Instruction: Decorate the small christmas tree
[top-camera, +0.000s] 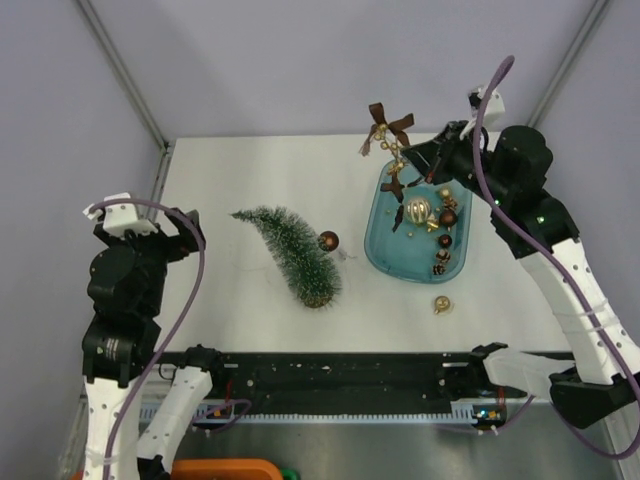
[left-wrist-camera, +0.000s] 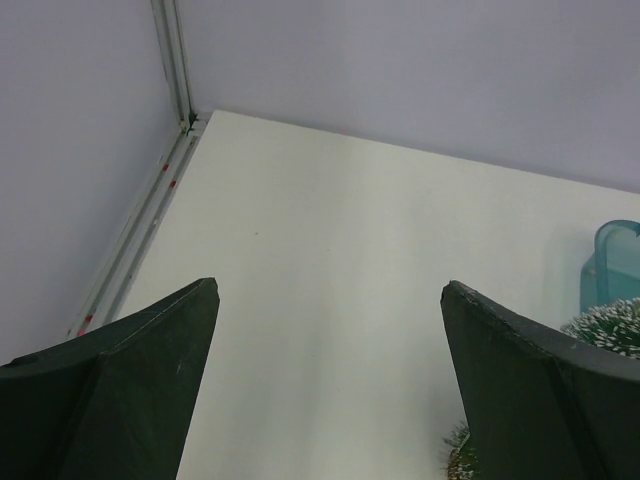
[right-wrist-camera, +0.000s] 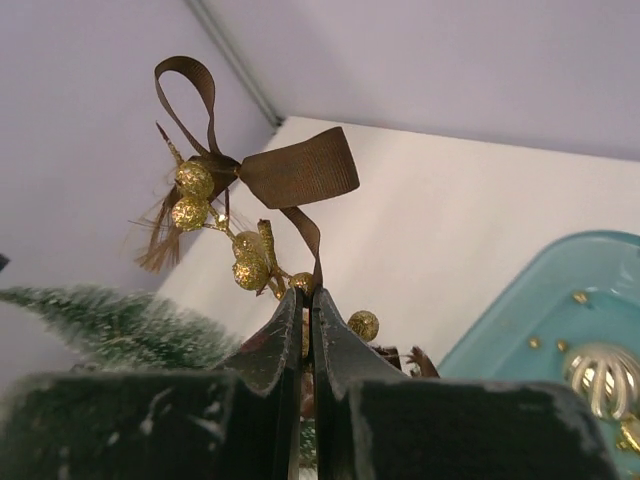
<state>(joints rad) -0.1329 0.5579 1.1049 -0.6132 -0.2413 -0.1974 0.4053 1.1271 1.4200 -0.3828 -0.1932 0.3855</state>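
Note:
The small christmas tree (top-camera: 295, 255) stands on the table left of centre, its frosted top leaning left; a brown bauble (top-camera: 328, 241) sits against its right side. My right gripper (top-camera: 408, 160) is shut on a sprig of gold glitter berries with a brown ribbon bow (right-wrist-camera: 265, 190) and holds it in the air above the far end of the blue tray (top-camera: 385, 262). The bow (top-camera: 385, 130) shows above the tray's far edge. The tree shows blurred at lower left in the right wrist view (right-wrist-camera: 110, 320). My left gripper (left-wrist-camera: 330, 300) is open and empty at the table's left side.
The translucent blue oval tray holds several gold and brown baubles (top-camera: 418, 212) and small ornaments. A gold ornament (top-camera: 441, 304) lies on the table in front of the tray. Grey walls with metal rails bound the table at left and back.

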